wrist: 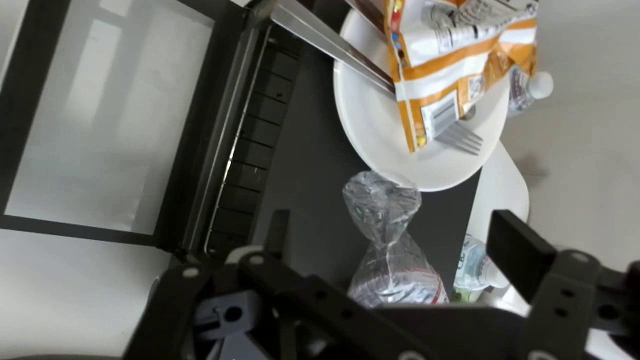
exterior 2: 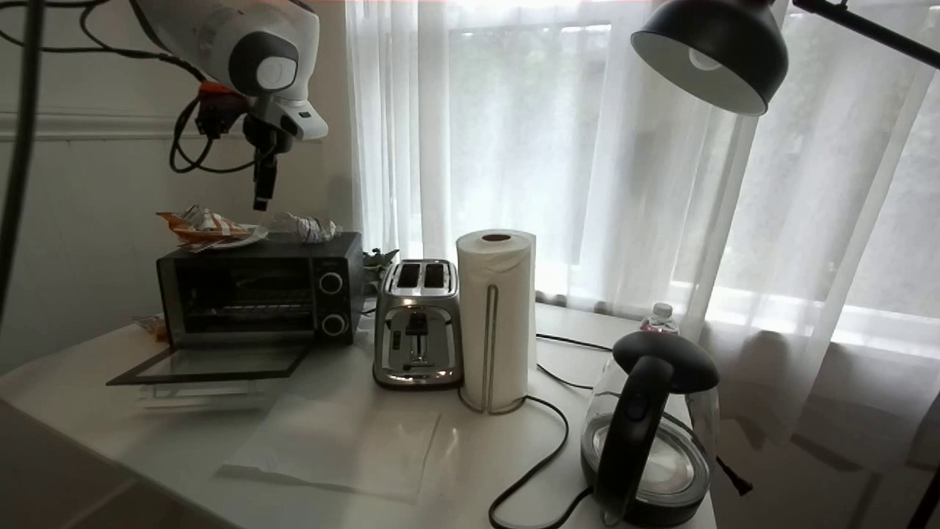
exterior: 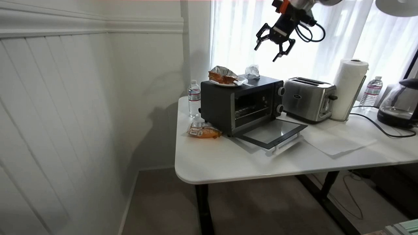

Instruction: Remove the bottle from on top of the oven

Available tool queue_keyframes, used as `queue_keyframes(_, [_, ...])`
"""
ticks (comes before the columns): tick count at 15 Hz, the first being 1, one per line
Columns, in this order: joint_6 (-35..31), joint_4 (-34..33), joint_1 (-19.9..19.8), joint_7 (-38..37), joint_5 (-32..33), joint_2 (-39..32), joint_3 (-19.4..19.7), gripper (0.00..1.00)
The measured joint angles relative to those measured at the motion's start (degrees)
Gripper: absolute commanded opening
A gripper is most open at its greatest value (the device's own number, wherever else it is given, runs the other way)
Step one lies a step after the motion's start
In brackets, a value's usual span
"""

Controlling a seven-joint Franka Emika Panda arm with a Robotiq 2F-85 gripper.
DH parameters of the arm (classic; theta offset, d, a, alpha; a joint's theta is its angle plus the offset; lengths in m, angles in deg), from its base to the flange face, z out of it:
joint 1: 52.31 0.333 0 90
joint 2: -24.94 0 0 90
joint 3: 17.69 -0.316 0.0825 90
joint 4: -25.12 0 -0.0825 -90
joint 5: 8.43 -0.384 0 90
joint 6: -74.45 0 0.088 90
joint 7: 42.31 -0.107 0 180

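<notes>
The bottle (wrist: 392,245) is clear, crumpled plastic, pinched in the middle, with red and white print. It lies on top of the black oven (wrist: 320,210), touching or very near the white plate (wrist: 360,120). The bottle also shows in both exterior views (exterior: 252,72) (exterior 2: 308,228). The oven (exterior: 215,104) has its glass door hanging open. My gripper (exterior: 265,54) is open and empty, held in the air above the oven. In the wrist view the bottle shows between the spread fingers, its lower end hidden by the gripper body.
The plate holds an orange-white package (wrist: 450,75) and cutlery. Upright water bottles (exterior: 194,98) (wrist: 475,265) stand by the oven. Another orange package (exterior: 204,130) lies on the table. A silver toaster (exterior 2: 418,323), paper towel roll (exterior 2: 496,323), kettle (exterior 2: 639,441) and lamp (exterior 2: 720,59) are nearby.
</notes>
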Motion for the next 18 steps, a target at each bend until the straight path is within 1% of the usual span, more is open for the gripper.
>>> queue_keyframes(2, [-2.9, -2.0, 0.2, -2.2, 0.0, -2.8, 0.3, 0.59])
queue_keyframes(5, [-5.9, -4.1, 0.4, -4.1, 0.0, -6.0, 0.7, 0.38])
queue_keyframes(8, [-6.7, -5.2, 0.4, -4.6, 0.0, -7.9, 0.9, 0.16])
queue_keyframes(10, [-6.7, -5.7, 0.4, -4.6, 0.0, -8.5, 1.1, 0.03])
queue_keyframes(12, [-6.8, -6.1, 0.4, -4.6, 0.0, -8.9, 1.2, 0.0])
queue_keyframes(18, [-7.1, -7.5, 0.4, -4.6, 0.2, -8.9, 1.2, 0.01])
